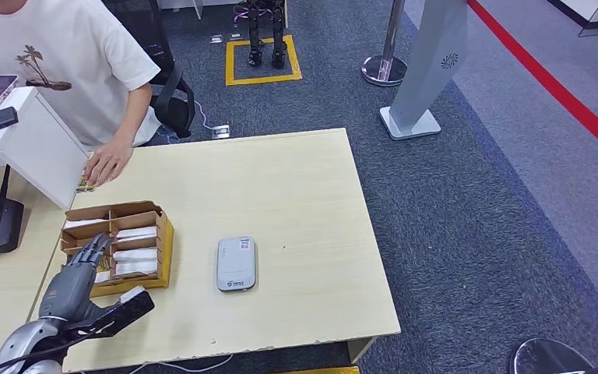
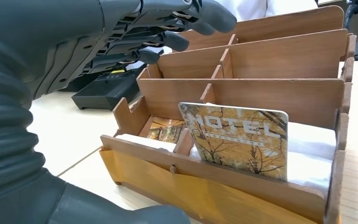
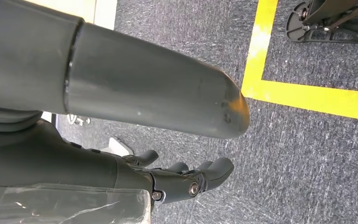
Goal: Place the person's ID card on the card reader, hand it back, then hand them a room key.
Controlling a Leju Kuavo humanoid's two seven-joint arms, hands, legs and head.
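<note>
Left robot hand (image 1: 78, 273), empty and spread, hovered over brown wooden key-card box (image 1: 163, 248) lower left; room key undelivered; reader (image 1: 236, 264) bare.

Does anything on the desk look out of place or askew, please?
One hotel key card stands upright, slightly tilted, in the wooden card box, while other cards lie flat. The card reader is bare.

We see a mock hotel front desk in a carpeted hall: on the worktop (image 1: 296, 187) a card reader (image 1: 236, 263) beside a box of key cards (image 1: 117, 243), a queue post (image 1: 389, 47) beyond.
</note>
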